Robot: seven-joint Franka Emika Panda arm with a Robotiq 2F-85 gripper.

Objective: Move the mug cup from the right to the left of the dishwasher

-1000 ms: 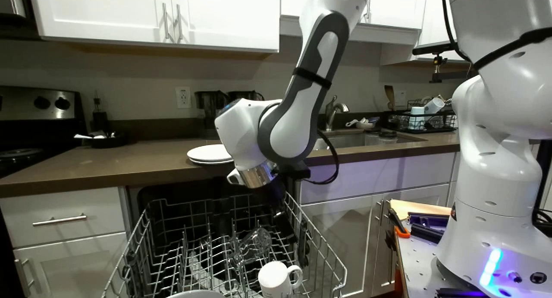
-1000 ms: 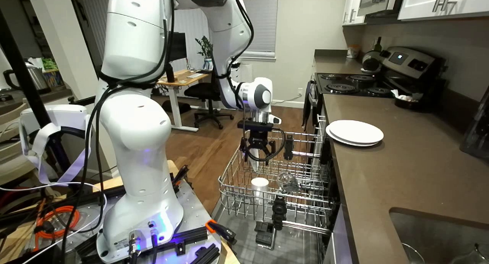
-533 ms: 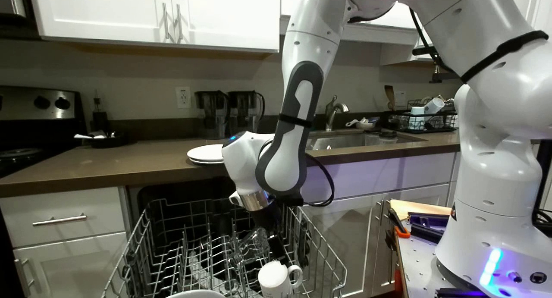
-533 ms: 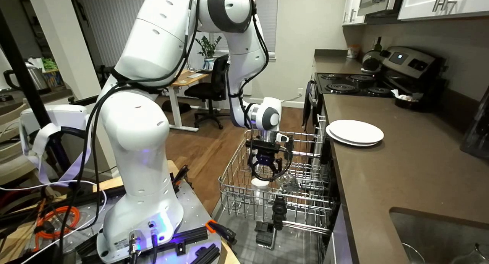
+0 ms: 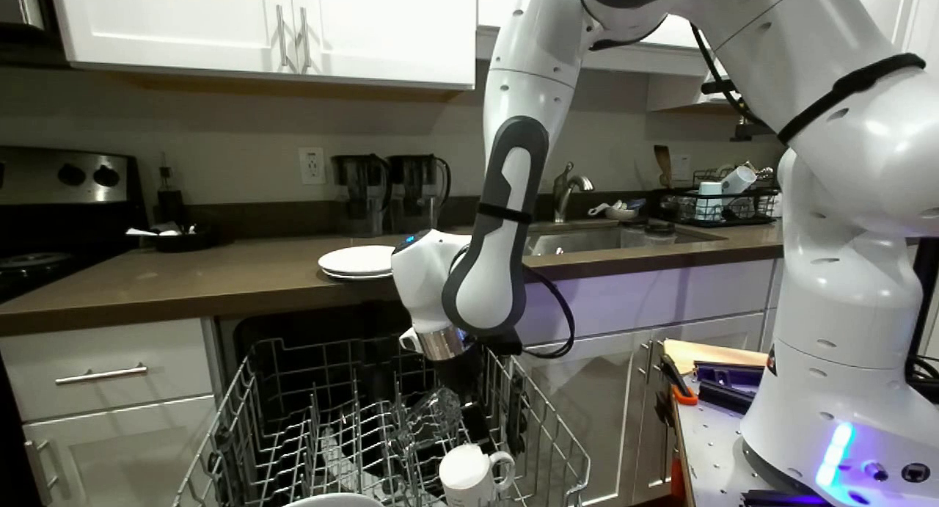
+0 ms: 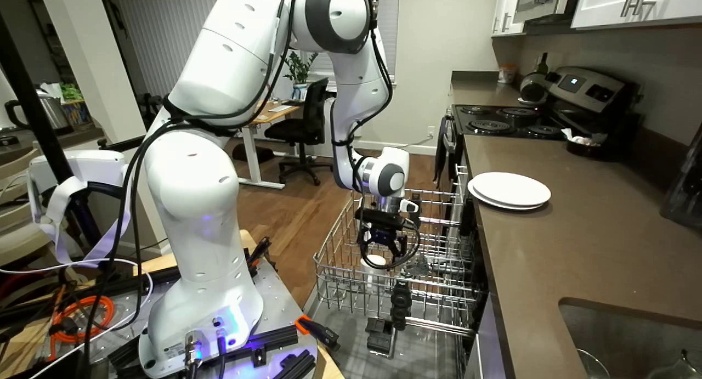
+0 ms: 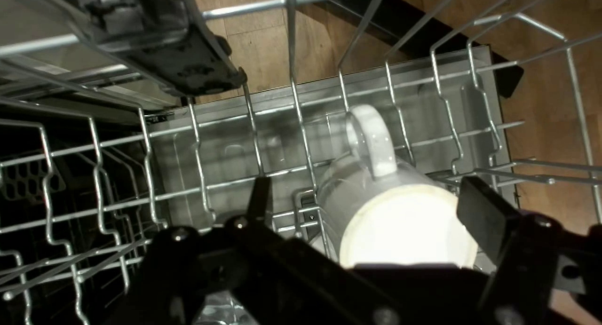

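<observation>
Occupying the lower part of the wrist view: one black gripper [image 7: 367,198], released, its two fingers [image 7: 487,217] set wide apart. Between them in this view, nearer the finger at picture right: one white mug [image 7: 409,226], inverted, pale base upward, loop handle [image 7: 381,144] toward the top of the picture; contact cannot be told. Mug standing in a wire rack [image 7: 299,107]; black fitting [image 7: 164,52] at upper left; wood floor [image 7: 254,38] visible beyond the wires.

In an exterior view: one dishwasher [image 5: 315,320], dark inside, rack drawn out in front of a brown counter [image 5: 213,272]. Mug toward the right side of the rack as pictured, handle to the right; one clear glass [image 5: 442,410], tilted, just behind it; one white dish [image 5: 334,500] cut by the lower edge. White arm [image 5: 516,177], bent down over the rack; gripper in shadow, detail poor. On the counter: two white plates [image 5: 356,261], stacked; two dark pitchers [image 5: 359,184].

In an exterior view: gripper low over the rack, just above the mug as pictured; finger spacing unclear here. Rear: stove [image 6: 510,128] with coil burners, desk [image 6: 274,112], black office chair [image 6: 315,113], potted plant [image 6: 298,69]. Front: orange-and-black hand tool [image 6: 321,334]; sink [image 6: 620,318] at lower right, glassware [image 6: 677,367] inside.
</observation>
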